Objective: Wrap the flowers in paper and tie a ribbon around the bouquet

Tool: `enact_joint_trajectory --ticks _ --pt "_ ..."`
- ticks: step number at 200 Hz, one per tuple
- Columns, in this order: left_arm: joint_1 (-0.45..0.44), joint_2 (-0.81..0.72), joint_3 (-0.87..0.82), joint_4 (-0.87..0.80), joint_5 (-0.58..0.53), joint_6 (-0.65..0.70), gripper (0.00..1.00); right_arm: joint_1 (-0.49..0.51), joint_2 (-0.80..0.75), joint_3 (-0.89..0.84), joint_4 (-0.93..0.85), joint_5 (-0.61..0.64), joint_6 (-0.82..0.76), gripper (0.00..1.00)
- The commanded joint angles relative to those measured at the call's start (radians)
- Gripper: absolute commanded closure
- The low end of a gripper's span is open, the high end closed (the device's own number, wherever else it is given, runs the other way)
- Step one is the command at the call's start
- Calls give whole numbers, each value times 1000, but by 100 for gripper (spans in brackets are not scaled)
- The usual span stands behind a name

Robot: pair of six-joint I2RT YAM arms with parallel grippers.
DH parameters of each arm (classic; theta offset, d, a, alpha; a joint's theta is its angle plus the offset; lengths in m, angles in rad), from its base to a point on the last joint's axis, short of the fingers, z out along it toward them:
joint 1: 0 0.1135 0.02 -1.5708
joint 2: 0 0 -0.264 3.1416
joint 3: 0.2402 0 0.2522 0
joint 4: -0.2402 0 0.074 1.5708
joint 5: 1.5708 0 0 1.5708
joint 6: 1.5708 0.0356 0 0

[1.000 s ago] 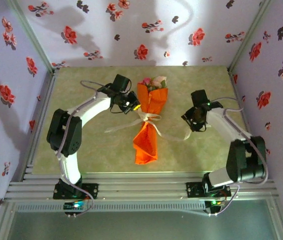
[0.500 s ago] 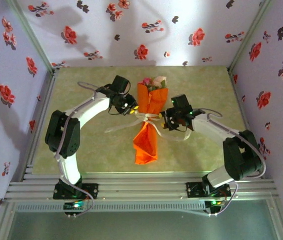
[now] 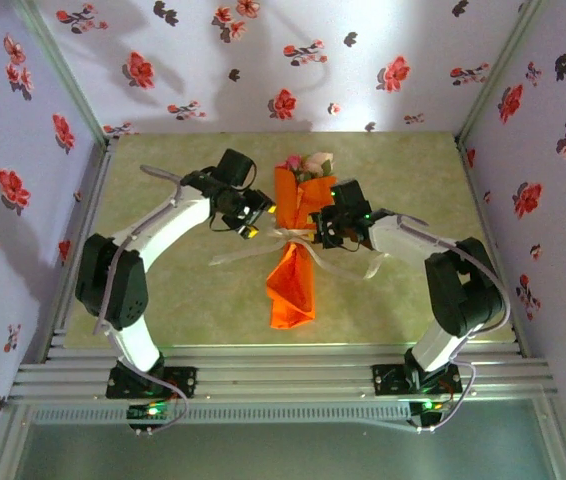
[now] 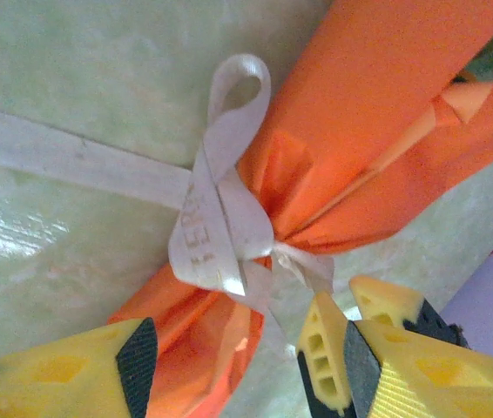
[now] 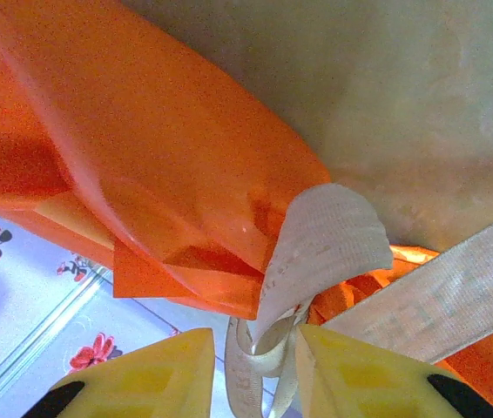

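The right pincer straddles the ribbon loop at the waist of the bouquet, mid-frame from above, though I cannot tell if it pinches, while the left pincer gapes free; the knot looks due tightening, likely needing opposed pulls.

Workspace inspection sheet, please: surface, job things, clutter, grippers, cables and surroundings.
Surface: mottled green table, flat.
Job's things: bouquet lies mid-table with the flowers at its far end; ribbon tied at its waist, tails trailing left and right.
Clutter: nothing seen.
Grippers: left gripper open, fingers wide apart near the knot; right gripper has its fingers close around a ribbon loop, grip unclear.
Cables: grey cable along the left arm, another by the right arm.
Surroundings: floral walls on three sides; metal rails at the near edge.
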Motion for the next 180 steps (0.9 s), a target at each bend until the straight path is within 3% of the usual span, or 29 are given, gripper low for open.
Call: enact_joint_trajectory --ticks 1,53,131,180 --pt "-33 9 -29 3 38 -93 38 8 22 28 -6 4 16 69" --pt "-55 104 -58 233 68 -262 37 11 51 28 -17 14 10 70" --pt "-68 174 -57 273 115 -296 38 10 95 42 9 36 15 75" --pt "-69 130 -28 120 78 -273 37 11 92 47 20 49 13 98"
